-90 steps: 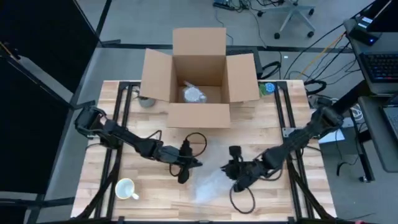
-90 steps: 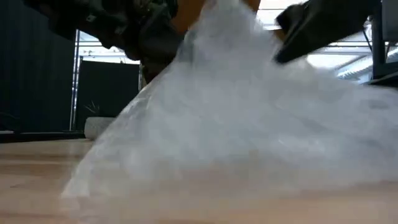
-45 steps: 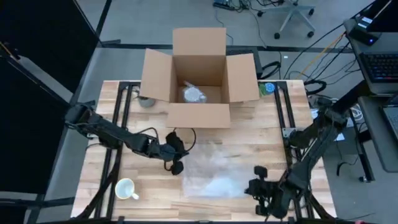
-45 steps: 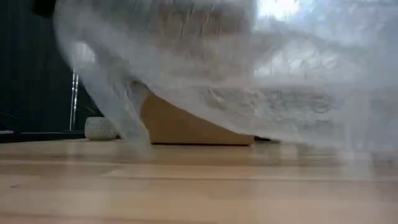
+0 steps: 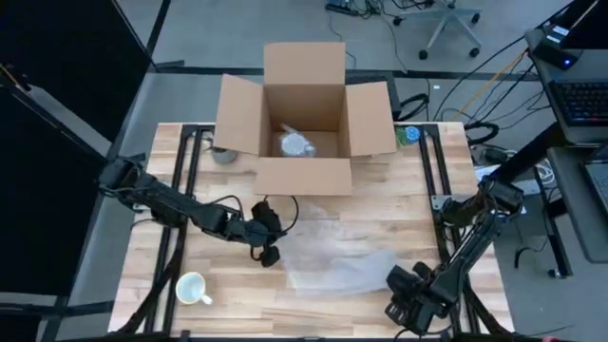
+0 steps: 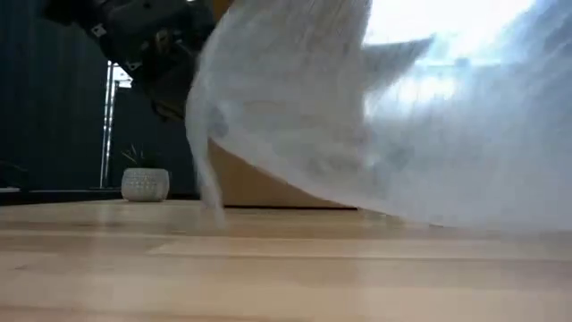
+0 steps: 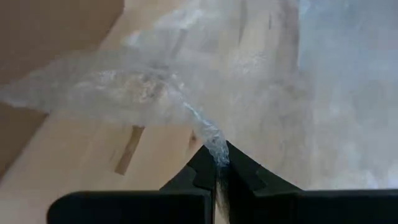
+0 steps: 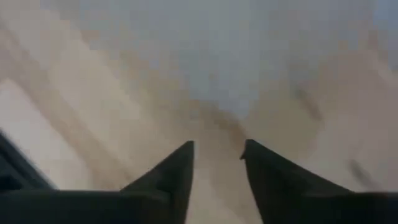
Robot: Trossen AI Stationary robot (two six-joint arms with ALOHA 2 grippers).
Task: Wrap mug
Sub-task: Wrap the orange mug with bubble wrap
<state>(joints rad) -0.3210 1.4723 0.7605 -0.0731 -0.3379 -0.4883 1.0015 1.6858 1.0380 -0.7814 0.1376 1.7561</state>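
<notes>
Since a moment ago, the right hand (image 5: 407,302) has pulled back to the near right edge of the worktop (image 5: 399,214). Its fingers are apart and hold nothing. The bubble wrap sheet (image 5: 337,269) now billows above the worktop, long side running left to right between the two hands. The left hand (image 7: 217,171) is pinched shut on the sheet's left corner. The white mug (image 5: 191,287) sits near the front left, apart from the sheet, closest to the left hand.

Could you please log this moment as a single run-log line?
left gripper: shut on bubble wrap | right gripper: open, table's front right | mug: unwrapped
</notes>
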